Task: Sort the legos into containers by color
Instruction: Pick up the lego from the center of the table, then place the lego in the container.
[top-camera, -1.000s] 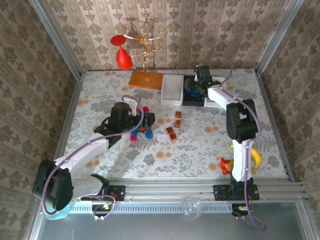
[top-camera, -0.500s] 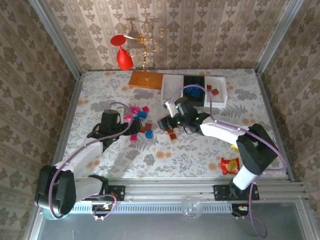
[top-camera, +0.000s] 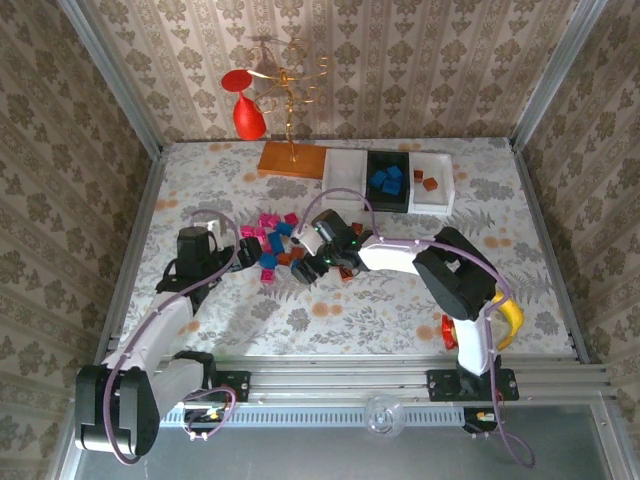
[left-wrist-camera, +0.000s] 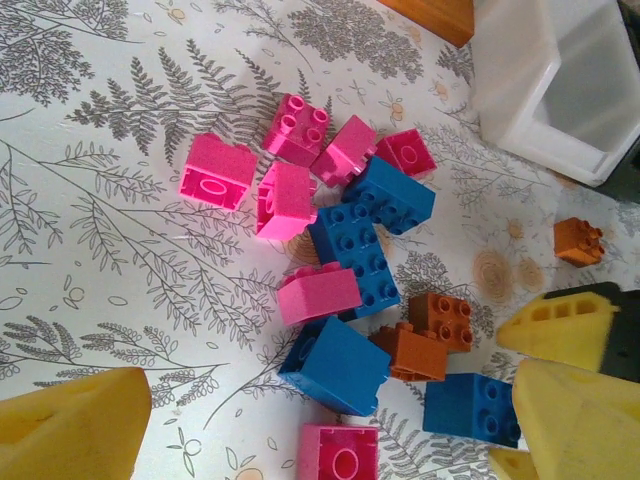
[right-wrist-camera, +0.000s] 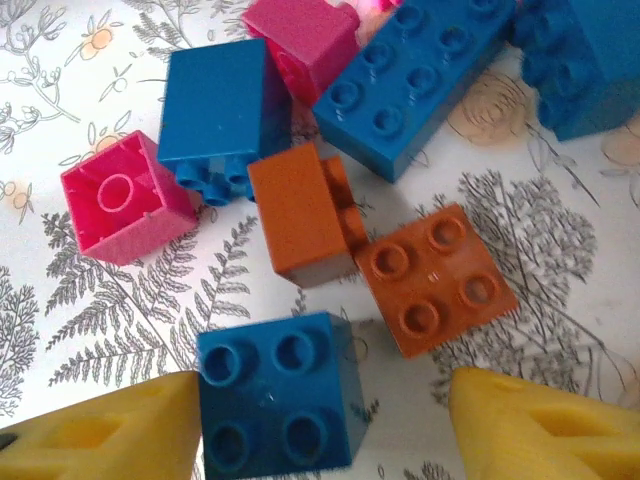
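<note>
- Well, nearest me, just left of the lego pile, the left gripper has its jaws released wide. Its yellow fingers flank pink, blue and orange-brown bricks without pinching any.
- At the pile's right side the right gripper hangs low with its jaws parted, grasping nothing. A blue brick lies against one finger, and the other is well clear of it.
- Beyond the pile three trays stand in a row: a white tray, a black tray holding blue bricks, and a second white tray holding orange-brown ones.
- Farther behind the pile stands a gold stand.
</note>
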